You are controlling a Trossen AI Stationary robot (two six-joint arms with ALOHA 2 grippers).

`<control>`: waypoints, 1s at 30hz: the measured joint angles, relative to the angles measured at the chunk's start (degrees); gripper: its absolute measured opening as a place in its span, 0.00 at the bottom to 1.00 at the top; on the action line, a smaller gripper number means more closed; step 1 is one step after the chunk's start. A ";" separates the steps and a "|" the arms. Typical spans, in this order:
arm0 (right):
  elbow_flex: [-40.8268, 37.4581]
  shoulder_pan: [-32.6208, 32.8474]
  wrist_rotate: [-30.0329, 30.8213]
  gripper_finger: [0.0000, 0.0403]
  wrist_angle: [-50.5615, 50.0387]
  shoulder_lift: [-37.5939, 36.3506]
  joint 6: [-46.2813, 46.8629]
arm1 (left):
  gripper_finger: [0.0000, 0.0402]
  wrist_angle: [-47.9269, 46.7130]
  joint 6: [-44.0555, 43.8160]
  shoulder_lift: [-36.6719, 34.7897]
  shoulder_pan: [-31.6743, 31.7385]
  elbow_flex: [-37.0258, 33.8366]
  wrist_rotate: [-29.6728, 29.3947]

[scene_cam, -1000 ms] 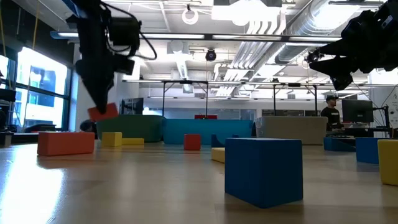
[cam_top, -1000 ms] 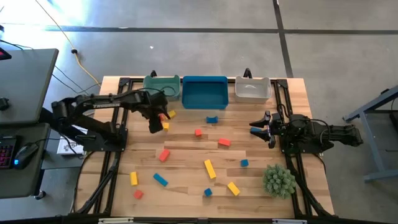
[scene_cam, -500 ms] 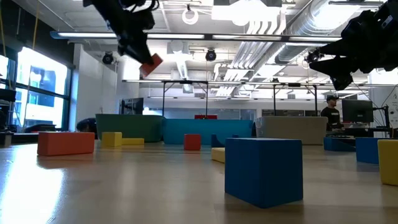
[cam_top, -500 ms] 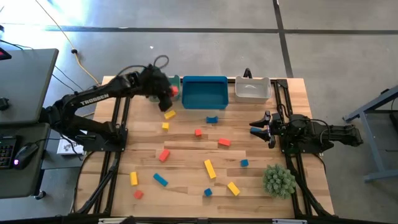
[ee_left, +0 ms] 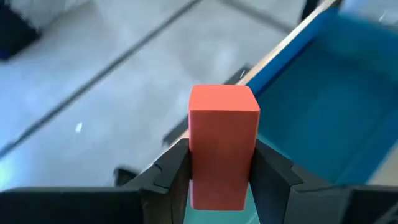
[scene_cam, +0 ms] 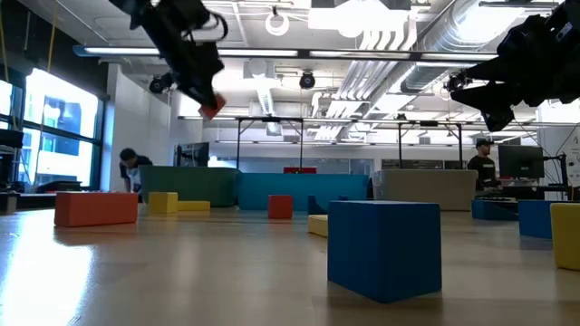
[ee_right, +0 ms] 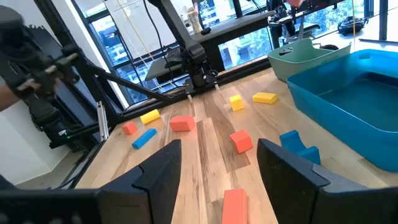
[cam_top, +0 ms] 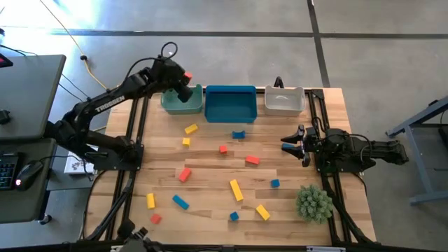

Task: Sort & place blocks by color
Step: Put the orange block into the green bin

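My left gripper (cam_top: 184,78) is high over the green bin (cam_top: 180,103) at the table's far edge, shut on a red block (ee_left: 222,143). In the low view the block (scene_cam: 210,109) shows at the lower end of the gripper (scene_cam: 195,77), well above the table. Several red, blue and yellow blocks lie flat on the wood, among them a yellow bar (cam_top: 236,190), a red one (cam_top: 185,174) and a blue one (cam_top: 180,203). My right gripper (cam_top: 292,143) waits open near the table's right edge, touching nothing. My left gripper pinches the red block's lower half (ee_left: 221,186) between its two fingers (ee_left: 171,177), one on each of two opposite side faces. The block's free end (ee_left: 224,99) sticks out past the fingertips. The fingers slant downward, and the block is lifted clear over the green bin.
A blue bin (cam_top: 230,103) and a white bin (cam_top: 284,100) stand in a row beside the green one at the far edge. A spiky green plant ball (cam_top: 313,203) sits near the right front corner. People show in the room behind the table (scene_cam: 131,167).
My left gripper has risen from just above the table near the small yellow blocks and swung toward the far edge, carrying the red block with it. It now stands above the green bin. The block stays in its fingers throughout.
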 joint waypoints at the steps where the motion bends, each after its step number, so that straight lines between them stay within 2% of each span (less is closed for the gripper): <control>1: 0.00 0.00 0.00 0.49 0.02 0.00 0.00 | 0.28 -0.53 -0.02 0.93 0.77 -0.02 0.02; 11: -0.01 0.00 0.02 0.49 0.02 0.00 -0.49 | 0.29 -2.14 -1.09 12.44 4.05 -0.02 0.09; 24: 0.02 -0.15 0.39 0.49 0.02 0.00 -15.48 | 0.30 -2.13 -5.34 21.65 4.05 -0.04 1.83; 30: -0.01 -0.15 0.40 0.49 0.02 0.00 -9.46 | 0.35 -2.07 -5.59 22.33 4.05 -0.04 1.79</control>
